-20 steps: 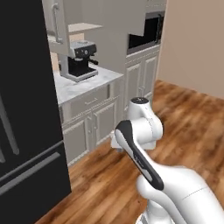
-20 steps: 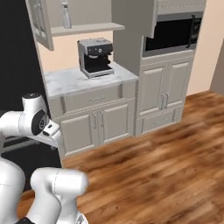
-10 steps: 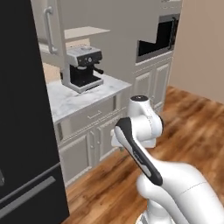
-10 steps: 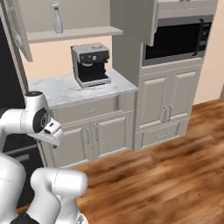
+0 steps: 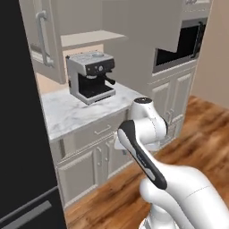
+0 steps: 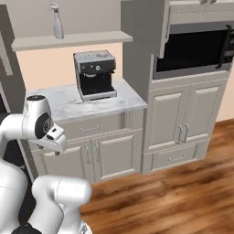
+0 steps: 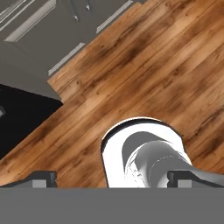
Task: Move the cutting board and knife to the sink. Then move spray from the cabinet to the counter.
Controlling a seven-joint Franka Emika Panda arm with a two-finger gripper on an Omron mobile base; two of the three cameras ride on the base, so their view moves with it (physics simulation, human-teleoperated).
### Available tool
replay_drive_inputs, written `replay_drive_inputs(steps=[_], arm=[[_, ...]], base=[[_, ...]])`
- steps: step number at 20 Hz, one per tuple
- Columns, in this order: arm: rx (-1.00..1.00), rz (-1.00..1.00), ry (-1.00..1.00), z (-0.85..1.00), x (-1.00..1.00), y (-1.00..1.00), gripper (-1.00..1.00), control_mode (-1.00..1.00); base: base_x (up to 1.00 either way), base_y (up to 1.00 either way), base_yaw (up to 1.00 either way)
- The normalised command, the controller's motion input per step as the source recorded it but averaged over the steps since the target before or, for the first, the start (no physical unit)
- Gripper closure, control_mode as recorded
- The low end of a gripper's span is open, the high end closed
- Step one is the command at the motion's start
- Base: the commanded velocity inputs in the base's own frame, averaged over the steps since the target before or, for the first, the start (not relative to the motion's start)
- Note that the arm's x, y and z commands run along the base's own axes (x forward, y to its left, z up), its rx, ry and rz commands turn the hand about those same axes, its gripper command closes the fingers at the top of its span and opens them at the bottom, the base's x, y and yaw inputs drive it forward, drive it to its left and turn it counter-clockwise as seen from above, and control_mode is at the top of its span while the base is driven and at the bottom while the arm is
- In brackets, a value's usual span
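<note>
The pale grey spray [image 6: 57, 21] stands upright on the shelf of the open upper cabinet [image 6: 73, 40], above the white marble counter [image 6: 64, 104]. The cabinet door [image 5: 44, 49] with its curved bar handle hangs open at the left. My arm is folded close to the base, and its hand [image 6: 55, 138] points down in front of the counter's drawers. In the hand view my gripper [image 7: 117, 178] is open over the wooden floor, its fingertips [image 7: 43, 177] wide apart with nothing between them. The cutting board, the knife and the sink are out of view.
A black and steel coffee machine [image 6: 94, 74] sits on the counter [image 5: 71, 114] under the shelf. A black fridge [image 5: 20, 134] stands at the left. A built-in microwave [image 6: 194, 48] tops tall panelled cabinets at the right. Open wooden floor [image 6: 173, 196] lies in front.
The base has driven, so both base views have shifted and the counter, coffee machine and open cabinet now look nearer. The arm keeps its folded pose and the gripper stays open.
</note>
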Motion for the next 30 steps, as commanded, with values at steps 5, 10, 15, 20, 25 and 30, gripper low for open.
replay_drive_inputs(steps=[5,10,15,20,25,30], arm=[[0.0,0.0,0.0,0.0,0.0,0.0,-1.0,1.0],[0.0,0.0,0.0,0.0,0.0,0.0,-1.0,1.0],[0.0,0.0,0.0,0.0,0.0,0.0,-1.0,1.0],[0.0,0.0,0.0,0.0,0.0,0.0,-1.0,1.0],[0.0,0.0,0.0,0.0,0.0,0.0,-1.0,1.0],[0.0,0.0,0.0,0.0,0.0,0.0,-1.0,1.0]], base=[[0.76,-0.21,0.27],[0.74,-0.2,0.32],[0.69,-0.18,0.4],[0.63,-0.31,0.27],[0.59,-0.37,0.2],[0.67,-0.29,0.24]])
